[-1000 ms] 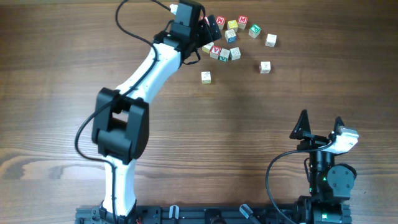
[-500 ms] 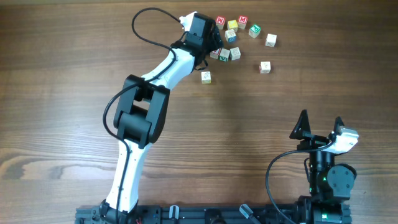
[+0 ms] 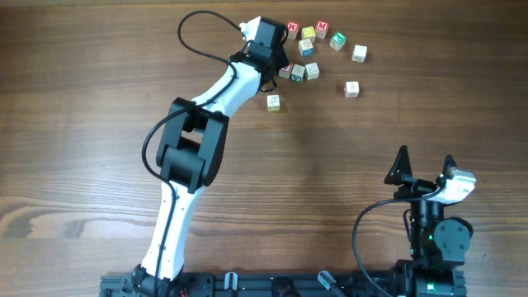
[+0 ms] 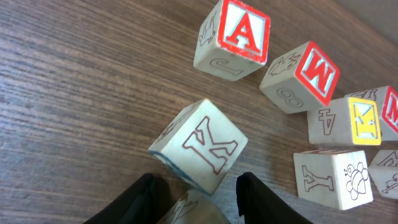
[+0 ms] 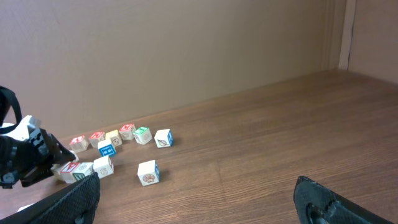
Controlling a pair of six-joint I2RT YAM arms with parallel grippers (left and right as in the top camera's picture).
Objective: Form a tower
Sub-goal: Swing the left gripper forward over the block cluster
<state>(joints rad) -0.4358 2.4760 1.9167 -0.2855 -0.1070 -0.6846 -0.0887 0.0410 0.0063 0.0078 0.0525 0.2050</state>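
Wrist view alone shows tilted K cube (image 4: 199,146) just before left claw (image 4: 198,182), grip unclear; right claw (image 3: 425,158) apart.

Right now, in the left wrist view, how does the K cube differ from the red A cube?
The K cube carries a thin outlined letter on a pale face; the A cube carries a solid red letter in a red frame. The K cube lies right at the left gripper's fingertips; the A cube lies farther off, clear of them. Both are pale wooden letter cubes.
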